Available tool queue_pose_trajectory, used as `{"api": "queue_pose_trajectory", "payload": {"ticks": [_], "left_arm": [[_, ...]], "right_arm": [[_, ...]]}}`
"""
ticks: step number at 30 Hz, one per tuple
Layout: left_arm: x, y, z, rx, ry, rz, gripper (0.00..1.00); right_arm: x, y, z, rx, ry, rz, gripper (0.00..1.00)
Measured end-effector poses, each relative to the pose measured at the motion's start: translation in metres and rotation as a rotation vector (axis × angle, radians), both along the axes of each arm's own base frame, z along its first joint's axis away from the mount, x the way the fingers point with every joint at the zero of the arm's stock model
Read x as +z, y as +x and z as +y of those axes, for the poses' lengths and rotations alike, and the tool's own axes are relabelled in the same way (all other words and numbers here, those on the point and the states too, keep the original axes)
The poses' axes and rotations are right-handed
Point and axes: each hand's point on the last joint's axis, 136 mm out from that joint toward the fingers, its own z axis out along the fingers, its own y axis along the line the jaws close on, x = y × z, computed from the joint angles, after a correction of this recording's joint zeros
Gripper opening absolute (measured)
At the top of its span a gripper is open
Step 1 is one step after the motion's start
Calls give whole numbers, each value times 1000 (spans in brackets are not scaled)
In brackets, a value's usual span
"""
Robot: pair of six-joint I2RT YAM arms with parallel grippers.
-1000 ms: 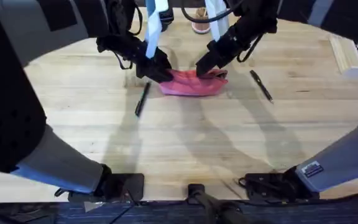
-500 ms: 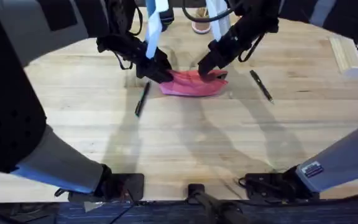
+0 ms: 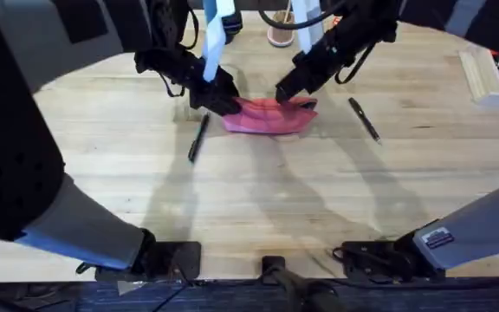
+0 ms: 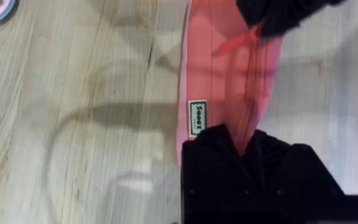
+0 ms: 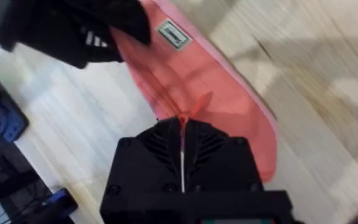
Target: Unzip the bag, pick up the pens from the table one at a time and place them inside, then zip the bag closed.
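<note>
The pink bag (image 3: 269,115) lies on the wooden table (image 3: 258,199), in the upper middle of the overhead picture. It is a soft, long pouch.

The left gripper (image 3: 223,101) is at the left end of the bag. In the left wrist picture its black fingers (image 4: 213,144) are pressed together on the pink fabric at that end, so it is pinching the bag (image 4: 229,81). A small white label (image 4: 197,117) sits on the bag right next to the fingers.

The right gripper (image 3: 284,94) is at the top edge of the bag, toward the right side. In the right wrist picture its two fingers (image 5: 160,140) are closed tight with just a thin line between them. The little red pull (image 5: 197,104) of the zipper sticks out from the tips, so the gripper is holding the pull. The bag (image 5: 197,81) stretches away from it toward the left gripper (image 5: 104,31).

One black pen (image 3: 198,139) lies on the table just to the lower left of the bag, near it but not touching. The other pen (image 3: 364,119) lies to the right of the bag, a bit farther off. Both pens lie flat on the wood.

A pale tray (image 3: 490,80) sits at the far right edge of the table.
</note>
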Motion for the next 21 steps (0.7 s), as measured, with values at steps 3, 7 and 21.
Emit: {"api": "queue_pose_trajectory", "payload": {"ticks": [3,7,21], "left_arm": [[0,0,0,0,0,0,42],[0,0,0,0,0,1,42],[-1,0,2,3,9,1,42]], "right_arm": [[4,-1,12,29,42,-12,32],[12,-8,37,91,116,-25,32],[-5,-22,87,196,182,-6,32]]}}
